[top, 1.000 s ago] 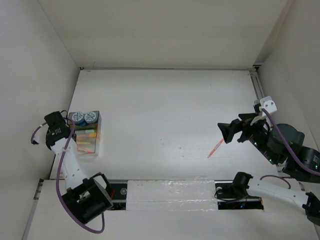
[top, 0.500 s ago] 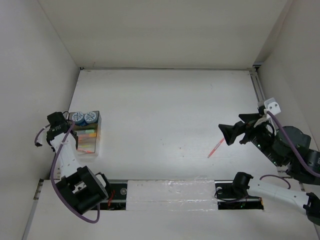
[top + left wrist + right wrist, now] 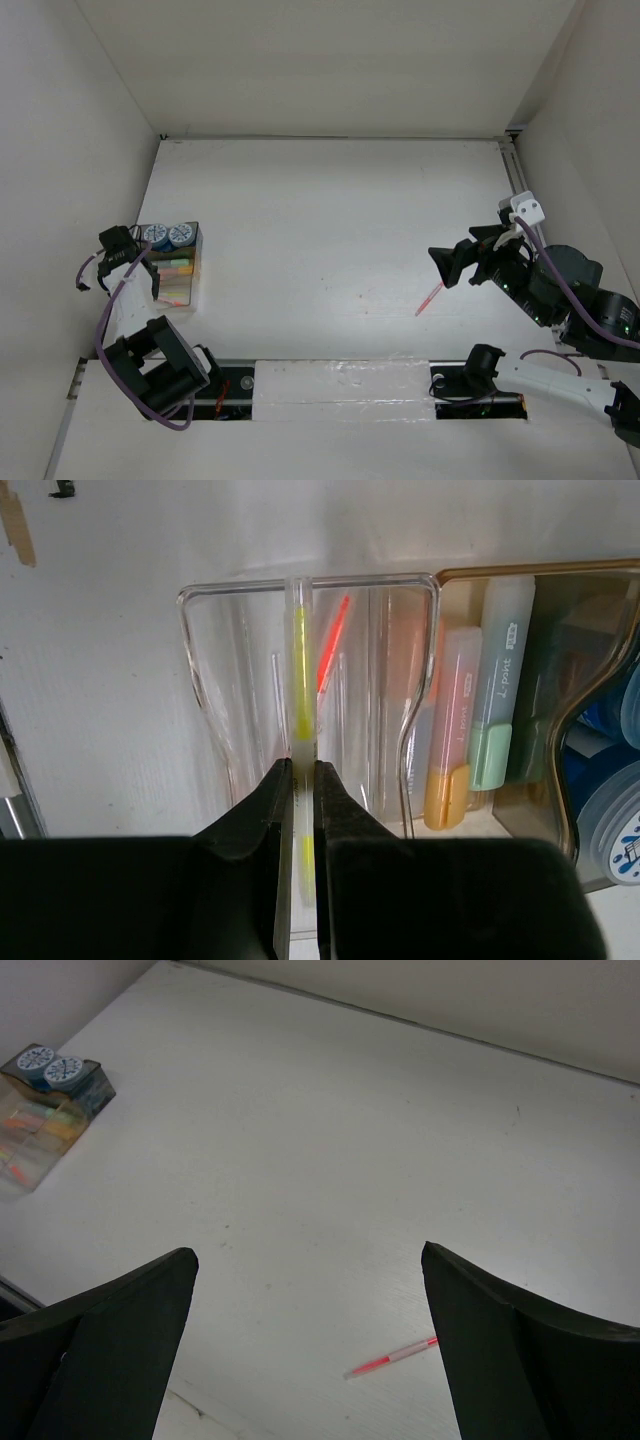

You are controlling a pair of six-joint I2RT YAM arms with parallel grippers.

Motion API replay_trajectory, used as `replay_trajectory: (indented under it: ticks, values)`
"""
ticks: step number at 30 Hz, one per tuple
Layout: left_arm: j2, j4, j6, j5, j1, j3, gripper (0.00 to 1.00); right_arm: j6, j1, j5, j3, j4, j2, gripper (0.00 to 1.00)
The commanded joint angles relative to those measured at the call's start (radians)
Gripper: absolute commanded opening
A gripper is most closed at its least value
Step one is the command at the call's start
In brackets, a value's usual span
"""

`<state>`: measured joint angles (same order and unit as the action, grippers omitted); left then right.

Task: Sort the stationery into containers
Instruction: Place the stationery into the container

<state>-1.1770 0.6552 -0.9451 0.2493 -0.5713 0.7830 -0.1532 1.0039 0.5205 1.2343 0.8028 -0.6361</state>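
Left gripper [image 3: 298,770]: fingers clamped on the yellow pen [image 3: 298,660], gripped partway along its barrel. It hangs over the tray [image 3: 310,581], which sits at the tabletop's [image 3: 330,220] left edge, towards the near-left corner.
Yellow pen runs lengthwise over the clear end compartment and its free tip reaches the rim of the end wall. Can't tell if it touches the floor of the compartment.
Red pen [image 3: 333,640] is already in that same clear compartment, just beside the yellow one and slightly angled.
Next compartment over: orange highlighter [image 3: 450,750] and green highlighter [image 3: 497,690], side by side and touching.
Two blue cylinders [image 3: 168,235] stand upright in the far end compartment, side by side.
Right gripper [image 3: 310,1290]: fingers wide apart, holding nothing. It is raised above the right half of the tabletop, aimed left across it.
Pink pen [image 3: 392,1358] lies loose on the tabletop, right half, near the near edge, diagonal. It is well apart from the tray and touching nothing.
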Motion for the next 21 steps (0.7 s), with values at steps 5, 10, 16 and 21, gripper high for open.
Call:
replay_trajectory:
  ticks: [5, 10, 16, 21]
  values:
    - [-0.022, -0.058, 0.049, -0.021, -0.004, -0.011, 0.00, 0.001, 0.010, 0.015, 0.019, -0.039, -0.011, 1.00]
    - [-0.033, -0.078, 0.060, -0.030, -0.004, -0.022, 0.00, 0.001, 0.010, 0.015, 0.019, -0.039, -0.011, 1.00]
    - [-0.023, -0.088, 0.060, -0.048, -0.004, -0.041, 0.00, 0.001, 0.010, 0.015, 0.019, -0.039, -0.020, 1.00]
    - [0.017, -0.088, 0.051, -0.048, 0.005, -0.041, 0.00, 0.001, 0.010, 0.015, 0.010, -0.039, -0.020, 1.00]
